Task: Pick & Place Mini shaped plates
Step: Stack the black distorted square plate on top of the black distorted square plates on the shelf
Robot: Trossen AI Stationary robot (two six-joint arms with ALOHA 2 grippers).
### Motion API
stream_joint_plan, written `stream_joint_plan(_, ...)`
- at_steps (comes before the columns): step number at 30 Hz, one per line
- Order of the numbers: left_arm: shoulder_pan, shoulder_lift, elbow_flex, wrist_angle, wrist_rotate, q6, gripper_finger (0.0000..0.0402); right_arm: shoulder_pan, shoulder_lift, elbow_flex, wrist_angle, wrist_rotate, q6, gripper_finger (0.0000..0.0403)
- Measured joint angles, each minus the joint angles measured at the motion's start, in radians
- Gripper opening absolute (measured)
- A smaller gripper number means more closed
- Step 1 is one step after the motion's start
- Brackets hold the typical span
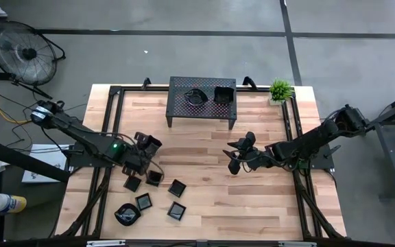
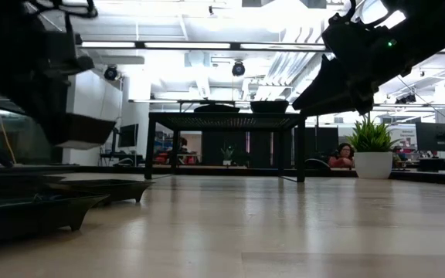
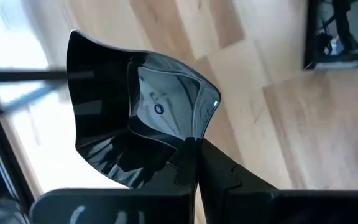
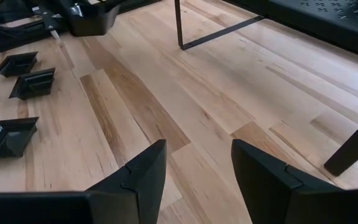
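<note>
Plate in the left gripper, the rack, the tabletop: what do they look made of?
Plate held by the left gripper: glossy black, probably glazed ceramic or hard plastic; it mirrors the ceiling lights. Rack: likely black-painted metal; perforated top on thin legs. Tabletop: light wood planks with visible grain and seams, satin finish.

A black perforated metal rack (image 1: 202, 99) stood near the wooden table's (image 1: 252, 199) far edge. A small potted plant (image 1: 280, 90) sat at its far right corner.
</note>
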Motion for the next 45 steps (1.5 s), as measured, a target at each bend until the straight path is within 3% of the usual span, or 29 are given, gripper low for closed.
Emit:
stream_joint_plan(6, -0.077, 0.0, 0.028, 0.048, -0.037, 0.169, 0.0, 0.0, 0.0, 0.0, 0.036, 0.012, -0.002, 0.0177)
stream_joint_plan(20, -0.109, 0.015, 0.029, 0.355, -0.318, 0.618, 0.0, 0.0, -0.001, 0.0, 0.195, 0.184, 0.015, 0.0177)
stream_joint_plan(25, -0.108, 0.067, 0.029, 0.543, -0.431, 0.865, 0.0, 0.0, -0.001, 0.0, 0.21, 0.191, 0.015, 0.0177)
stream_joint_plan(30, -0.108, 0.138, 0.029, 0.728, -0.614, 1.155, 0.0, 0.01, 0.009, 0.0, 0.259, 0.245, -0.023, 0.0177)
stream_joint_plan(35, -0.1, 0.198, 0.029, 0.859, -0.805, 1.418, 0.0, 0.044, 0.079, 0.015, 0.435, 0.346, -0.163, 0.0177)
stream_joint_plan(39, -0.081, 0.226, 0.029, 0.93, -0.923, 1.584, 0.0, 0.055, 0.166, 0.092, 0.455, 0.434, -0.253, 0.0177)
stream_joint_plan(45, -0.039, 0.25, 0.029, 0.95, -1.005, 1.659, 0.0, 0.051, 0.345, 0.281, 0.454, 0.525, -0.428, 0.0177)
